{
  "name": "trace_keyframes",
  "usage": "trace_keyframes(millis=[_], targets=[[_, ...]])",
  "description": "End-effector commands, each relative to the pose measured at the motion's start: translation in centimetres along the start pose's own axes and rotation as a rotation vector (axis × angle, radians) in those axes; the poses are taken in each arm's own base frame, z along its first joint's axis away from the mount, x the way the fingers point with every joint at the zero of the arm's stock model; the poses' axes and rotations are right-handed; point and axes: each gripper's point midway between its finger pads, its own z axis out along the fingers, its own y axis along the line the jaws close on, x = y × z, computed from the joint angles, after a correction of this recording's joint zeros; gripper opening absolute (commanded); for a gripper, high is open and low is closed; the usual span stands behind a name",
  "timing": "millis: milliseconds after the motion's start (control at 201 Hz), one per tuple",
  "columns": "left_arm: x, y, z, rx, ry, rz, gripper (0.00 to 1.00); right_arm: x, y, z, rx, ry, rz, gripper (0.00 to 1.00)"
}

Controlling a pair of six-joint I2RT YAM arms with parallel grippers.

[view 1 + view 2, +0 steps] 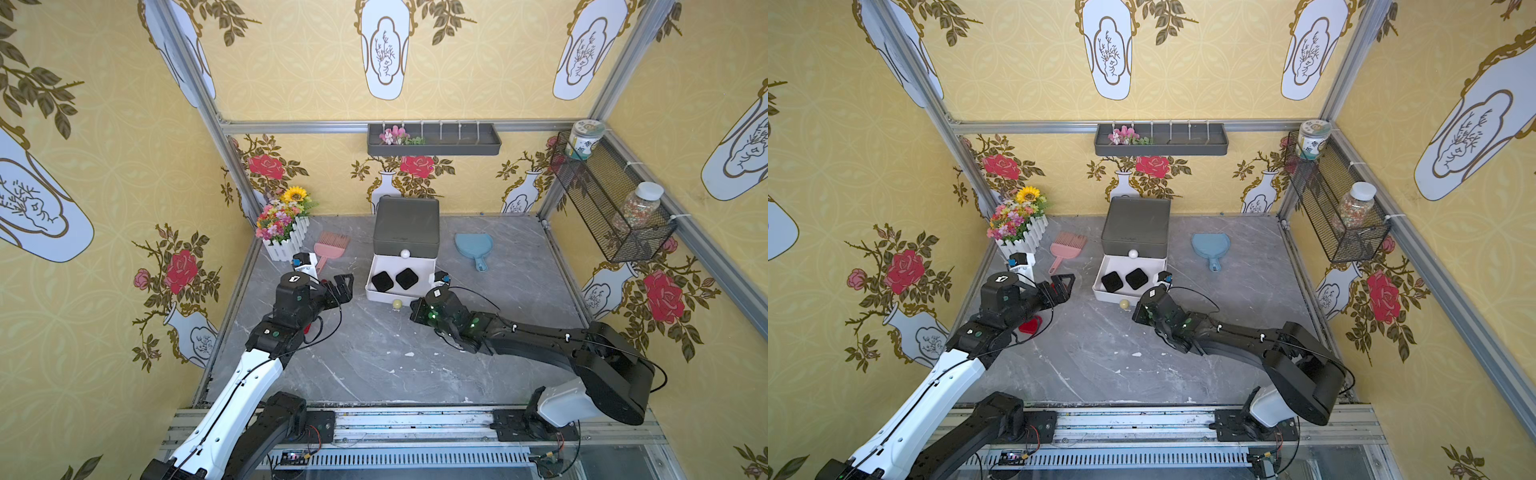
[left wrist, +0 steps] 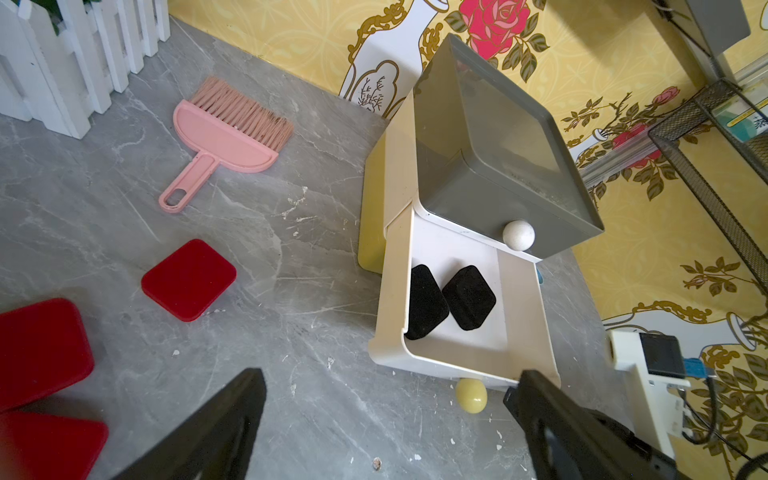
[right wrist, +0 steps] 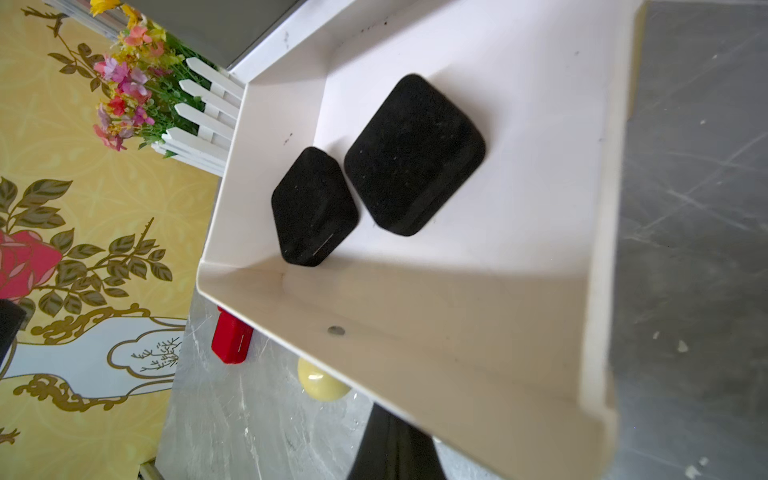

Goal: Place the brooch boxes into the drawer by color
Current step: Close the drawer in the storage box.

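White drawer (image 1: pixel 382 295) open at frame centre, two black brooch boxes (image 1: pixel 382 281) inside. Red brooch box (image 1: pixel 1030 325) on the bench (image 1: pixel 1100 353), left of centre. My left jaws gape wide; right jaws closed beside the drawer knob (image 1: pixel 397 304).

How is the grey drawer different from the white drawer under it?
The grey drawer is pushed shut; the white drawer is pulled out. The grey drawer has a white knob; the white drawer has a yellowish knob. The white drawer shows two black brooch boxes inside; the grey drawer's inside is hidden. Both have round knobs.
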Motion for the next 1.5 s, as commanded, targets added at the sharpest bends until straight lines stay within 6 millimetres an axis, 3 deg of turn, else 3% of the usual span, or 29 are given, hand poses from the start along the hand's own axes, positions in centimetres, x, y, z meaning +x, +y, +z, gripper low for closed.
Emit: trace_keyframes(millis=[0,269,727,971,1080,1205,1334,1389,1449,1494], targets=[[0.4,0.2,0.0,-0.007,0.013,0.003,1.0,-1.7,-0.1,0.1,0.003,-0.046,-0.018,0.0],[0.6,0.3,0.5,-0.009,0.026,0.001,1.0,-4.5,-0.4,0.8,0.008,-0.071,-0.028,0.0],[0.7,0.5,0.6,-0.016,0.029,0.0,1.0,-7.0,-1.2,3.7,0.019,-0.082,-0.04,0.0],[0.7,0.5,0.6,-0.021,0.027,0.001,1.0,-8.2,-1.3,4.4,0.011,-0.098,-0.031,0.0],[0.6,0.5,0.5,-0.02,0.025,0.001,1.0,-7.9,-1.0,3.5,-0.012,-0.084,-0.025,0.11],[0.6,0.5,0.6,-0.017,0.027,0.0,1.0,-7.4,-0.9,1.0,-0.065,-0.077,0.005,0.28],[0.7,0.4,0.8,-0.012,0.033,0.0,1.0,-6.7,-1.5,-0.6,-0.136,-0.043,0.073,0.34],[0.7,0.4,0.8,-0.014,0.032,0.0,1.0,-6.4,-1.9,-1.0,-0.148,-0.03,0.083,0.27],[0.7,0.4,0.8,-0.013,0.031,0.0,1.0,-6.2,-2.3,-1.2,-0.15,-0.021,0.092,0.01],[0.7,0.4,0.8,-0.012,0.031,0.0,1.0,-6.3,-2.8,-1.2,-0.146,-0.019,0.105,0.0]])
